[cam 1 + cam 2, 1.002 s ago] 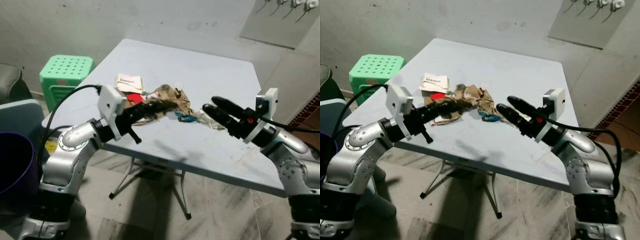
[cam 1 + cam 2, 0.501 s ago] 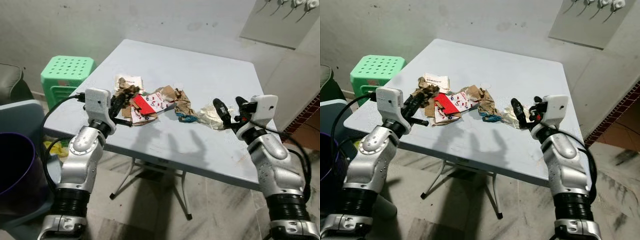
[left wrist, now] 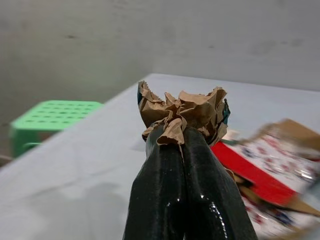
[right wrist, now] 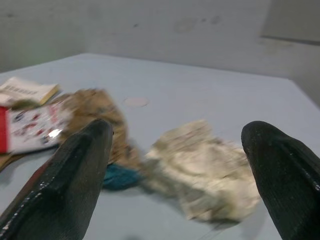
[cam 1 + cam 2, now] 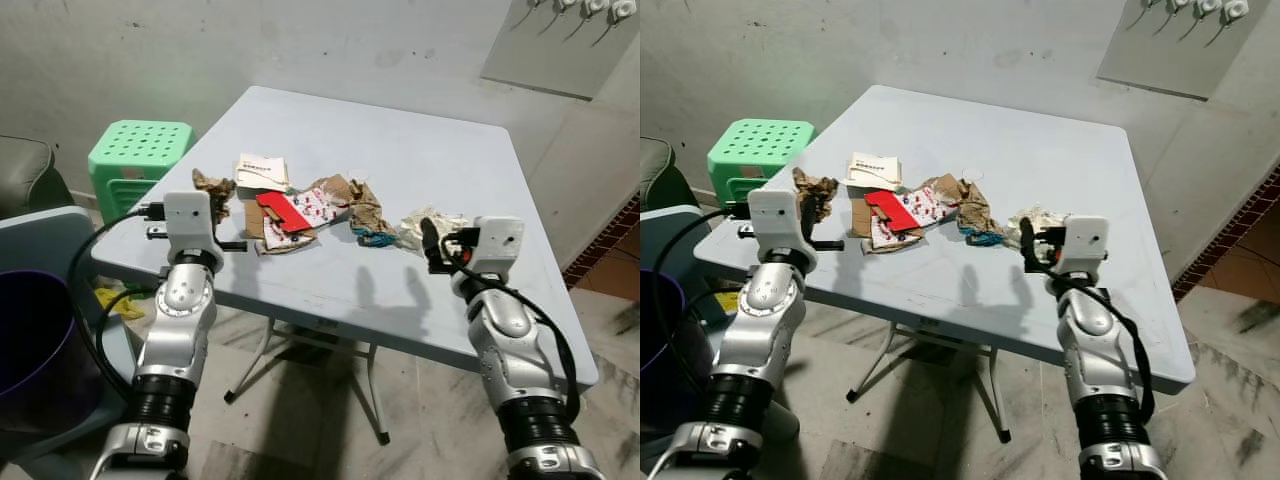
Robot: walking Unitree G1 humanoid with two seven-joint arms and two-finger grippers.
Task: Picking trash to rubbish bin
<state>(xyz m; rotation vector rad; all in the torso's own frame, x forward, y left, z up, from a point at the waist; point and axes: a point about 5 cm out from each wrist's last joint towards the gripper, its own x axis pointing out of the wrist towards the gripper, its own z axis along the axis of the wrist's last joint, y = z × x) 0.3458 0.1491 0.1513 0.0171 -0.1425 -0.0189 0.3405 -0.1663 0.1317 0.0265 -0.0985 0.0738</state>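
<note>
On the pale blue table [image 5: 400, 150] lies a heap of trash: a red and white packet [image 5: 292, 208], torn brown paper [image 5: 358, 200], a small booklet [image 5: 260, 168] and a crumpled white wad [image 5: 432, 220]. My left gripper [image 5: 218, 200] is raised over the table's left edge, shut on a crumpled brown paper wad [image 3: 182, 111]. My right gripper [image 5: 432, 242] stands open just in front of the white wad [image 4: 210, 167], with nothing between its fingers [image 4: 75, 170].
A dark purple bin [image 5: 30, 340] stands on a blue-grey chair at my far left, below the table. A green plastic stool [image 5: 140, 150] is behind the table's left corner. The table rests on thin folding legs [image 5: 300, 350] over a tiled floor.
Both arms have drawn back from the heap towards me. The left gripper came away and down with the brown paper wad. The right gripper withdrew with nothing in it.
</note>
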